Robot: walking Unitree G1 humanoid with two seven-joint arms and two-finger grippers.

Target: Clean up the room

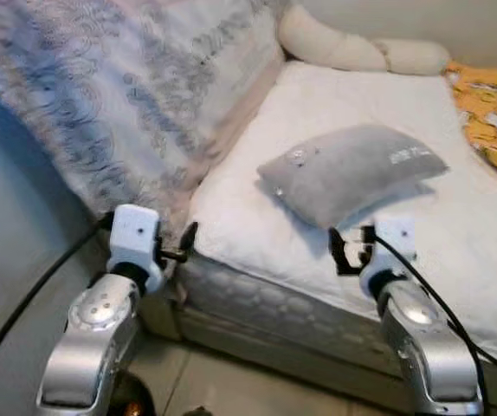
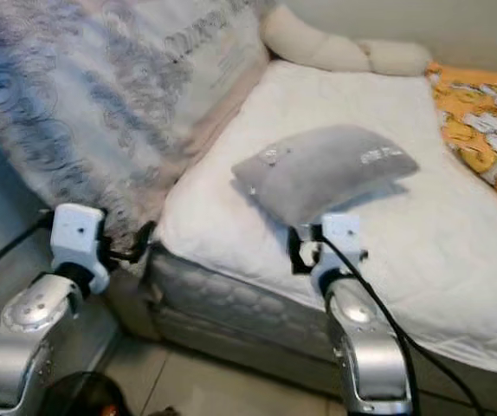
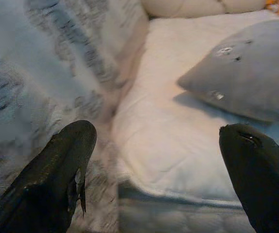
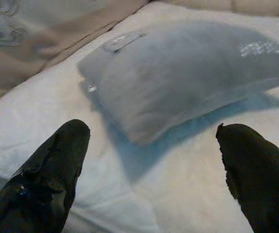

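Right gripper [image 1: 350, 249] sits fingers spread wide, just short of the grey pillow [image 1: 352, 171] at my 12 o'clock on the white mattress [image 1: 257, 217]. Left gripper [image 1: 183, 247] is spread too, at 10 by the patterned blanket [image 1: 119, 95]. My worry: the pillow's soft, so a shallow pinch could slip off.

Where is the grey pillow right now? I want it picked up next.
The grey pillow lies on the white mattress, just ahead of the open right gripper, with the patterned quilt to its left.

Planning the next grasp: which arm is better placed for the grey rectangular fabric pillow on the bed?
Right. The open right end effector points straight at the grey rectangular fabric pillow; the left end effector sits off at the mattress corner.
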